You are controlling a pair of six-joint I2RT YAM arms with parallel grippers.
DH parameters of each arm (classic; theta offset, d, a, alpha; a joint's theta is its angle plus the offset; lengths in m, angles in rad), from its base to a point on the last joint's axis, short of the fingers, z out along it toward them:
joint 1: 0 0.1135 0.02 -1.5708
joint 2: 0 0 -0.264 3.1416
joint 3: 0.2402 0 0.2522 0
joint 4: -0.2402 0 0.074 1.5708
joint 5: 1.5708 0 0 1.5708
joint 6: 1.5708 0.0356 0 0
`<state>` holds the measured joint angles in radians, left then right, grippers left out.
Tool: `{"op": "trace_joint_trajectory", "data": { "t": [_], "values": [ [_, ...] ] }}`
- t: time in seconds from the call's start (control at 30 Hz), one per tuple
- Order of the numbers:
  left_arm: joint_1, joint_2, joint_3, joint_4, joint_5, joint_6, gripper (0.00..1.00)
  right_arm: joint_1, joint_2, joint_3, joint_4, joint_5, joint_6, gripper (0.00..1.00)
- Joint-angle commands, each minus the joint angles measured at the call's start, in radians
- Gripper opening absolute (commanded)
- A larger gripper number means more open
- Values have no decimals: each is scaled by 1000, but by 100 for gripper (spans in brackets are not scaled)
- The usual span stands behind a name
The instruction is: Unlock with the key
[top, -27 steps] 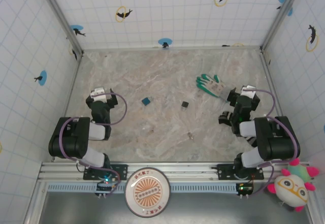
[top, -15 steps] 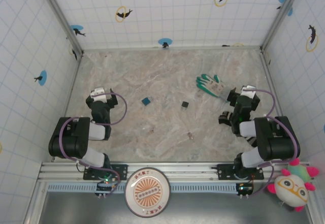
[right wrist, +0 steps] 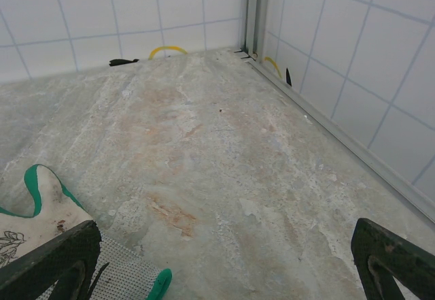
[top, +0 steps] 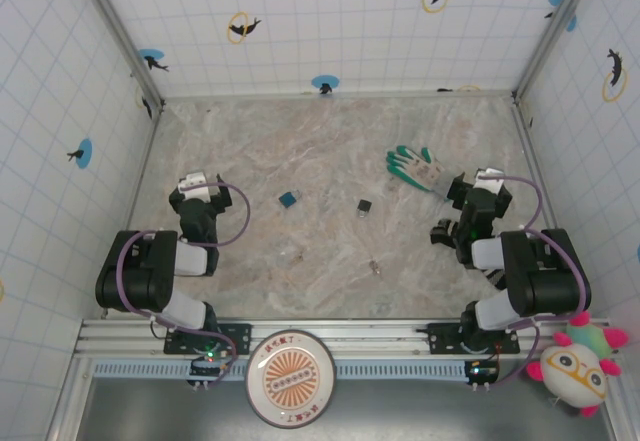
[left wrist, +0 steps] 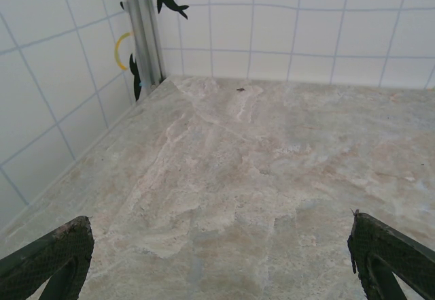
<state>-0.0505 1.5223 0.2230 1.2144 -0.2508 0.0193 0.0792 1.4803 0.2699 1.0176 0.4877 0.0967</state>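
Observation:
The key [top: 375, 267] is a tiny silvery piece lying on the marble floor [top: 320, 151], near the front and middle, between the two arms. My left gripper [top: 200, 193] rests at the left side, open, with bare floor between its dark fingertips [left wrist: 64, 245]; seen from its own wrist, the left gripper [left wrist: 217, 245] holds nothing. My right gripper [top: 480, 187] rests at the right, open and empty. From its own wrist the right gripper [right wrist: 225, 239] stands over bare floor, its left finger beside the glove.
A green-and-white glove [top: 418, 166] lies just left of the right gripper, its cuff showing by that finger [right wrist: 41, 211]. A small teal padlock [top: 288, 199] and a small dark square padlock [top: 364, 205] sit mid-floor. Tiled walls [top: 330, 21] enclose three sides.

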Motion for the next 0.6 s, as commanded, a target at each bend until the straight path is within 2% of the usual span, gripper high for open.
{"op": "trace_joint_trajectory", "data": {
  "t": [0.0,0.17,0.33,0.4,0.5,0.57],
  "values": [
    [8,-18,2,29,13,-7,98,-3,-20,31,11,7,7,97],
    [8,-131,118,-287,14,-17,98,-3,-148,111,-237,-29,-8,97],
    [6,-207,197,-476,-39,-80,98,-8,-277,132,-351,-59,34,97],
    [6,-251,225,-544,-44,-140,98,-12,-327,151,-398,-105,72,97],
    [8,-315,303,-716,5,-327,98,-15,-410,196,-482,-138,208,97],
    [9,-327,405,-938,18,-506,98,-36,-456,250,-603,-210,332,97]
  ]
}}
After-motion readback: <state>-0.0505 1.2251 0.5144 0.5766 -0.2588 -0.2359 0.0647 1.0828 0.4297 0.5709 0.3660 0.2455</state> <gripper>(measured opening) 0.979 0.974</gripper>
